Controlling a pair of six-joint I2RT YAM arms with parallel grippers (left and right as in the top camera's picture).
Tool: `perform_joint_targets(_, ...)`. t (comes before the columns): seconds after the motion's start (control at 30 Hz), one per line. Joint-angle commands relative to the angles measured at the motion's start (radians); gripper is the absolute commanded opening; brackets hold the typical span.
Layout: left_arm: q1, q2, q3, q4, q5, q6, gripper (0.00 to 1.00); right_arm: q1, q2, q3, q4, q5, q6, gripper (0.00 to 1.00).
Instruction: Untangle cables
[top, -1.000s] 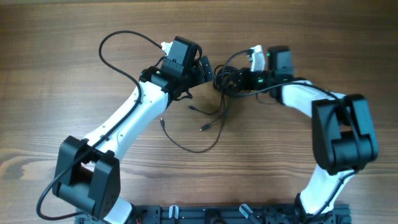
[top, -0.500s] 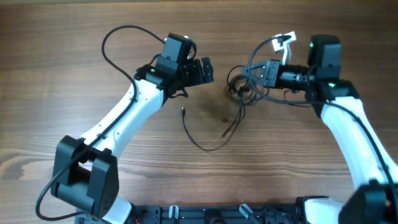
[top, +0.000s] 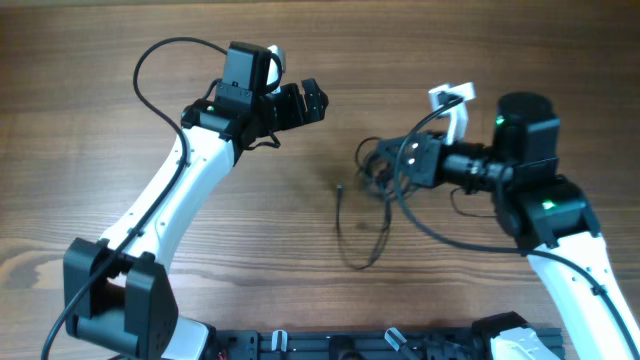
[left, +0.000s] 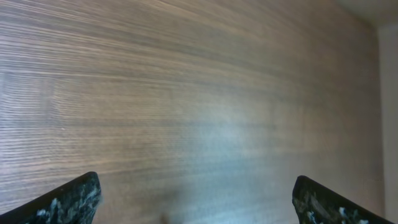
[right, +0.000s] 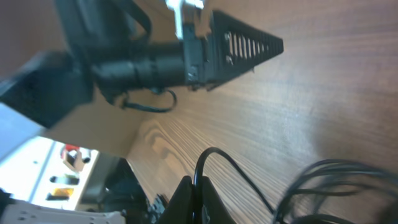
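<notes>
Right claw (right: 194, 186) was pressed together, pinching a loop of the cables (right: 217, 155). Only the overhead view showed their knot (top: 378, 172) and a strand (top: 339, 220) trailing onto the worktop (top: 100, 150). Left claw (left: 199, 199) was spread over bare wood, well apart.

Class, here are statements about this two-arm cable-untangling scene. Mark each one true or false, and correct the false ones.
1. The left gripper is open and holds nothing. True.
2. The left gripper touches the thin black cables. False: it is well apart from them, over a bare part of the brown wood-grain table.
3. The right gripper is shut on the cables. True.
4. All the cables lie as separate straight strands. False: most are bunched in a tangle at the right gripper, and one strand loops away across the table towards the arms' base.
</notes>
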Motion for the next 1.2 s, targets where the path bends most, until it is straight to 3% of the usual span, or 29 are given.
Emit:
perform_joint_targets(0.0, 0.006, -0.041, 0.005, -0.04, 0.071, 0.085, 1.0, 0.071, -0.012, -0.005, 0.012, 0.1, -0.024, 0.05)
perform_joint_targets(0.17, 0.01, -0.045, 0.005, -0.113, 0.072, 0.132, 1.0, 0.106, -0.012, -0.005, -0.003, 0.156, -0.025, 0.05)
perform_joint_targets(0.57, 0.009, -0.045, 0.005, -0.115, 0.108, 0.134, 1.0, 0.106, -0.009, -0.005, -0.035, 0.186, -0.097, 0.05)
perform_joint_targets(0.73, -0.001, -0.045, 0.005, -0.122, 0.278, 0.323, 1.0, 0.106, -0.009, -0.005, -0.02, 0.187, -0.19, 0.05)
perform_joint_targets(0.87, -0.016, -0.041, 0.005, -0.141, 0.288, 0.435, 1.0, 0.106, -0.009, -0.005, -0.006, 0.181, -0.236, 0.04)
perform_joint_targets(1.07, -0.031, 0.007, 0.005, -0.14, 0.289, 0.456, 1.0, 0.106, -0.009, -0.005, 0.045, 0.091, -0.316, 0.04)
perform_joint_targets(1.17, -0.044, 0.029, 0.005, -0.143, 0.374, 0.532, 1.0, 0.106, -0.009, -0.005, 0.056, 0.104, -0.308, 0.04)
